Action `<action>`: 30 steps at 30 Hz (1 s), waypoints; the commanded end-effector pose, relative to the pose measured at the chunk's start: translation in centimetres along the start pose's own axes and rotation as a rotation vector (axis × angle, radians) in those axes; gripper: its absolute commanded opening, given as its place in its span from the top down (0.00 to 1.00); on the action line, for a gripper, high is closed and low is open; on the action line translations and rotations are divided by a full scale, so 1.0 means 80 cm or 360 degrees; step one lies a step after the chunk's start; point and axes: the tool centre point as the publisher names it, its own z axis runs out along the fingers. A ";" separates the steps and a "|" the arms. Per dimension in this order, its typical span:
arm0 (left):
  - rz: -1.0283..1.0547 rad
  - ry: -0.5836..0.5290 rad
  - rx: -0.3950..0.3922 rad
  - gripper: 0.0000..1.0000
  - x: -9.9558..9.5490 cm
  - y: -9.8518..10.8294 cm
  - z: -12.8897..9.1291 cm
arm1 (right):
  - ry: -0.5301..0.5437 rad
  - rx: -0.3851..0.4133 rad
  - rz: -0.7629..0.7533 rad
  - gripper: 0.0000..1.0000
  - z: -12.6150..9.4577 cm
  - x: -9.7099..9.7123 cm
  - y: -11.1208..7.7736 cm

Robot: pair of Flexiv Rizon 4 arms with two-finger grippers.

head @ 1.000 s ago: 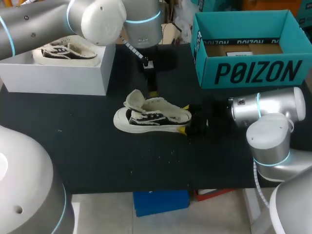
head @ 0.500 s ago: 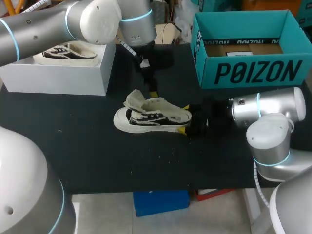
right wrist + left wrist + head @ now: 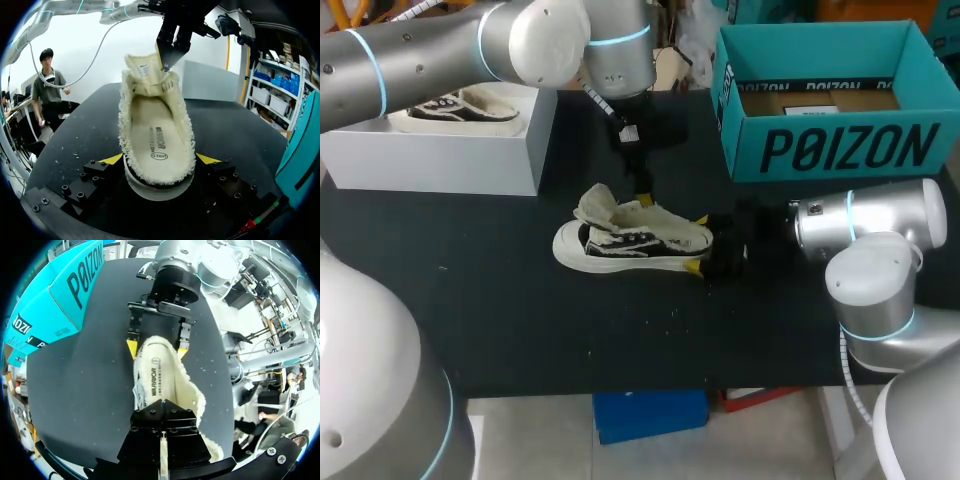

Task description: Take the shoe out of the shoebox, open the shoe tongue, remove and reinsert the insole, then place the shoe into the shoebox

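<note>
Right gripper (image 3: 160, 159) clamping shoe (image 3: 157, 115) heel; left gripper (image 3: 166, 59) hovering at tongue (image 3: 141, 67), grip unclear, cannot tell. Risk: tongue pull yanking shoe loose, insole (image 3: 159, 135) bunching.

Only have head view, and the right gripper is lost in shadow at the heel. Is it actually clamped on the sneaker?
Observer: Yes. In the right wrist view the right gripper touches both sides of the heel of the cream fleece-lined sneaker with black side panels.
Operator: Insole in or out?
Observer: In. The cream fleecy insole with dark print lies flat inside the sneaker.
Operator: Left gripper on the tongue?
Observer: The left gripper is at the edge of the upright cream tongue. Whether it has hold of it, no view shows.
</note>
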 end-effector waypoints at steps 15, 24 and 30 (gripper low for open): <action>-0.0029 0.0124 -0.0020 1.00 0.014 0.000 0.053 | 0.0001 0.0001 0.0002 1.00 0.000 -0.001 -0.001; -0.0029 0.0124 -0.0020 1.00 0.014 0.000 0.053 | 0.0001 0.0001 0.0002 1.00 0.000 -0.001 -0.001; 0.0007 0.0122 -0.0007 1.00 0.013 0.000 0.051 | 0.0001 0.0001 0.0002 1.00 0.000 -0.001 -0.001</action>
